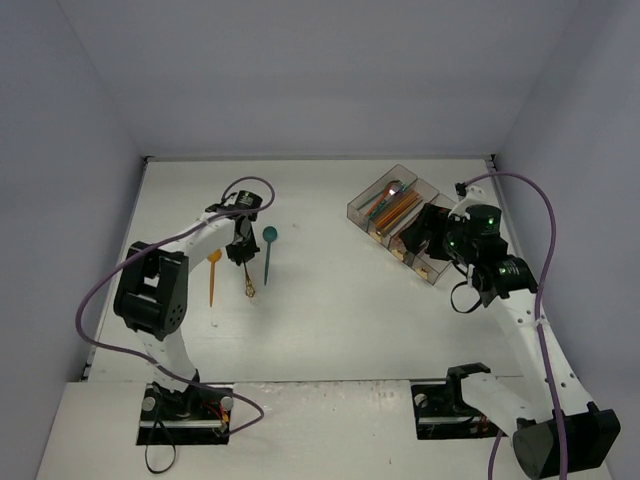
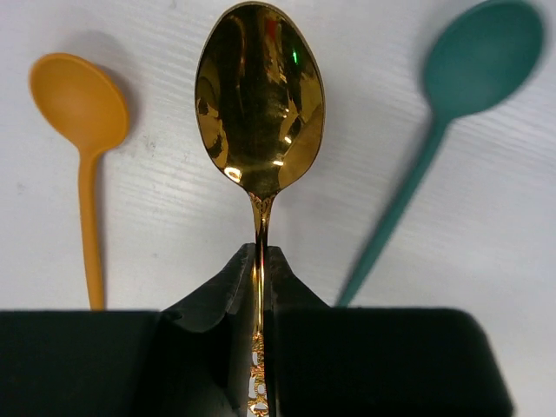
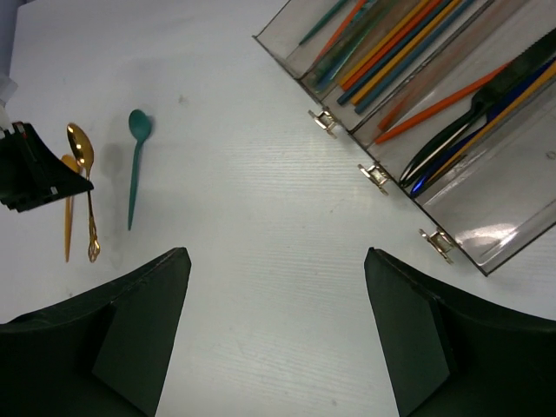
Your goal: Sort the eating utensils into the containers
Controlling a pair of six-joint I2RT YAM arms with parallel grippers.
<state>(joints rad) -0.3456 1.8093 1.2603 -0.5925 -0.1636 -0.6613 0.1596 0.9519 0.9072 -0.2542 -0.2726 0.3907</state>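
From above, the left gripper (image 1: 244, 266) is down on the left half of the bench (image 1: 330, 300), over a gold spoon (image 1: 248, 288). An orange spoon (image 1: 213, 278) lies just to its left and a teal spoon (image 1: 268, 252) just to its right, all three roughly parallel with bowls pointing far. The row of four clear bins (image 1: 372, 200) sits at the far right, set at an angle. The right gripper (image 1: 420, 235) hangs at the near side of the bins.

In the left wrist view, the gripper's two black fingers (image 2: 217, 304) are pressed together on the thin gold handle, just below the bowl. The bowl faces up and mirrors the room. The orange and teal spoons lie on the bench on either side, apart from the gold one. Whether the gold spoon is off the bench cannot be told.

In the right wrist view, that gripper's fingers are spread wide with nothing between them, above bare bench. At upper right the bins hold sorted utensils (image 3: 408, 43): orange, teal and dark handles lying lengthwise. The three spoons show at far left, beside the left gripper.
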